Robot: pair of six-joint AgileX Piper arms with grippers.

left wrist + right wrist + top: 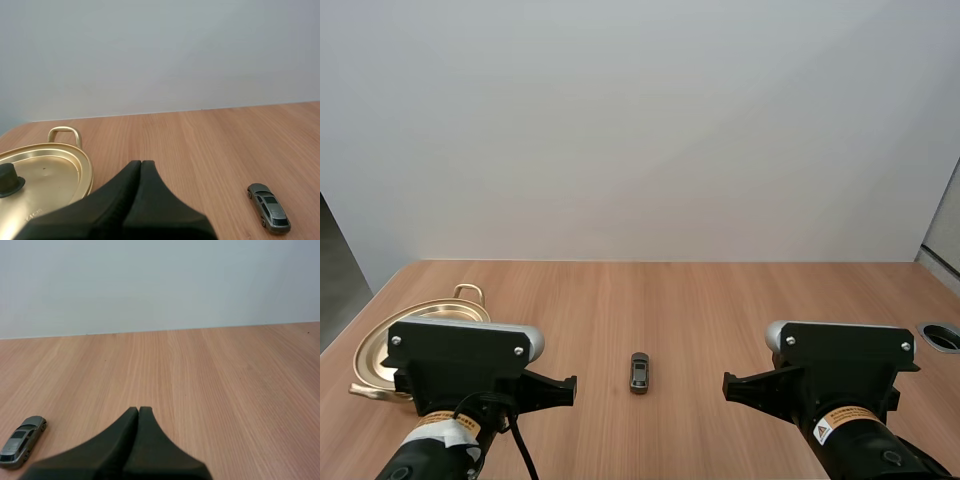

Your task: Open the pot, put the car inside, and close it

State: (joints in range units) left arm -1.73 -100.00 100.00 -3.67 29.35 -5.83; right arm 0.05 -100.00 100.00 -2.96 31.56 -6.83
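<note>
Our left gripper and right gripper hang closed, empty. High view: pot lower left, lid on; car lower centre, well apart. Opening hasn't started. Next, we reckon, the left spreads for the knob.

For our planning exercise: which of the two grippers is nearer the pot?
The left gripper: the gold pot lies just beside it, whereas the right gripper sits across the table, past the car.
</note>
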